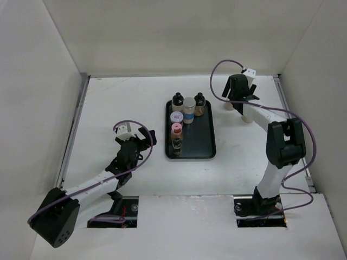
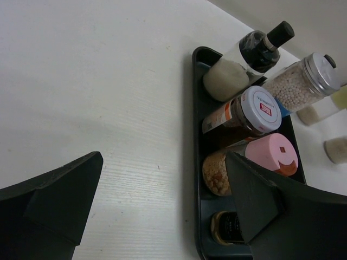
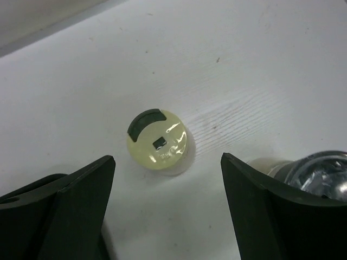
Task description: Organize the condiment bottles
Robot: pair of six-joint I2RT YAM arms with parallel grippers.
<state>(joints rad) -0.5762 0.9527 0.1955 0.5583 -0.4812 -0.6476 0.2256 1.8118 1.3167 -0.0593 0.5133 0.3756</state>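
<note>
Left gripper (image 1: pixel 142 138) (image 2: pixel 162 162): fingers spread, empty, over bare table (image 1: pixel 108 103) just left of the black tray (image 1: pixel 209 146). Six bottles stand in the tray's left and back part. At the back, a blue-labelled jar (image 1: pixel 188 110) sits between two black-capped ones. Nearer come a white-capped jar (image 1: pixel 176 116), a pink-capped jar (image 1: pixel 177 129) and a small dark jar (image 1: pixel 177 143). Right gripper (image 1: pixel 238 100) (image 3: pixel 167 158): fingers spread, gripping nothing, over a yellow-topped jar (image 3: pixel 158 142) on the table right of the tray. A silver-lidded jar (image 3: pixel 320 173) stands near it.
</note>
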